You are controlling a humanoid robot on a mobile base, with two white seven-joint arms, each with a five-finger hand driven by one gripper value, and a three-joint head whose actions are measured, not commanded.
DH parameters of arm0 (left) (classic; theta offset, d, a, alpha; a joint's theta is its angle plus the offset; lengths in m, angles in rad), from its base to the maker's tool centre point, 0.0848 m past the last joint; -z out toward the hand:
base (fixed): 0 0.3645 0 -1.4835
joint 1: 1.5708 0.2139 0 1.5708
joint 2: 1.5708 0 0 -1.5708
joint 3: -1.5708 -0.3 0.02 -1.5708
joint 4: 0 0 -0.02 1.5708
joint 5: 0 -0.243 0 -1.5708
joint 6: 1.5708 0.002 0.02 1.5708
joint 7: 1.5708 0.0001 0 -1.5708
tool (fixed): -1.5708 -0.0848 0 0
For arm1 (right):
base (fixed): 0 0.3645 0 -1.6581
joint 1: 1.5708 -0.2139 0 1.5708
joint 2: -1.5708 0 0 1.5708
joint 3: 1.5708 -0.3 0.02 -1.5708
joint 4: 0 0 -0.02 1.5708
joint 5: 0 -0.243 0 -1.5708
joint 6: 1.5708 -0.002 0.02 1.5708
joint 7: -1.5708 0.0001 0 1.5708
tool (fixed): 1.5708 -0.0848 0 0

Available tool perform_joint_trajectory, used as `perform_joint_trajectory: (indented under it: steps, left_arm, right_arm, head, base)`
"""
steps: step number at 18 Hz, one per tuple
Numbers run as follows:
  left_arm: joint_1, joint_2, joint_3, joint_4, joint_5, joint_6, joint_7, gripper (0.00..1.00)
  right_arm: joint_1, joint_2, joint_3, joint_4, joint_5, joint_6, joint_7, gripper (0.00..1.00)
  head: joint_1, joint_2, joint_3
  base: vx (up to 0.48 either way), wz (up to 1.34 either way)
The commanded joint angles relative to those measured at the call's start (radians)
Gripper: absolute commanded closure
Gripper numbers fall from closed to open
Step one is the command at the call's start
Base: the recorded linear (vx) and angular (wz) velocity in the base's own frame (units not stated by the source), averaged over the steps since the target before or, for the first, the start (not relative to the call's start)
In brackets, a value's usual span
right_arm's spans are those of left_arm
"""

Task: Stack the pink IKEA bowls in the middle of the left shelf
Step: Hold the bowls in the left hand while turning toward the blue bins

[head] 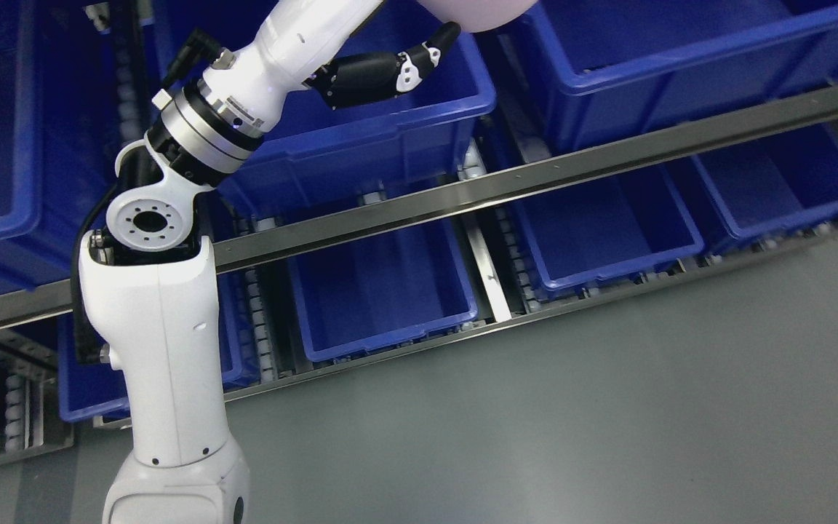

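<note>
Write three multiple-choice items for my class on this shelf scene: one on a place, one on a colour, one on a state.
1. Where does the pink bowl show?
A. On the grey floor
B. At the picture's top edge, by the left hand
C. In a lower-row bin

2. What colour are the bins?
A. Blue
B. Green
C. Red

3. The middle bin of the lower row is:
A. Full of bowls
B. Covered by a lid
C. Empty

Key:
1 B: the pink bowl sits at the top edge, next to the left hand.
2 A: all the bins are blue.
3 C: the middle bin of the lower row shows only its bare inside.
</note>
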Motion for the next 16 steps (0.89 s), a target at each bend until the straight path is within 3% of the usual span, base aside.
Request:
perform_joint_trajectory:
  steps: [1, 7, 12, 16]
  left_arm:
    - [-0.055, 0.070, -0.059, 0.001, -0.003, 0.095, -0.001, 0.96]
    - [-0.069, 0.081, -0.062, 0.036, -0.079, 0.188, -0.095, 0.96]
    - [-0.070, 0.082, -0.064, 0.076, -0.122, 0.190, -0.156, 0.95]
    - [-0.086, 0.079, -0.175, 0.128, -0.124, 0.228, -0.171, 0.93]
  right_arm:
    - [0.002, -0.017, 0.000, 0.000, 0.000, 0.000, 0.000, 0.00]
    - [0.002, -0.017, 0.000, 0.000, 0.000, 0.000, 0.000, 0.00]
    - [0.000, -0.017, 0.000, 0.000, 0.000, 0.000, 0.000, 0.00]
    - [0.002, -0.017, 0.000, 0.000, 0.000, 0.000, 0.000, 0.00]
  head:
    - [0.0000, 0.000, 0.000]
    - [0.0000, 0.000, 0.000]
    - [0.0000, 0.000, 0.000]
    - [0.0000, 0.000, 0.000]
  base:
    - [0.117, 0.70]
    - [0.125, 0.56]
    - [0.116, 0.24]
    - [0.077, 0.02]
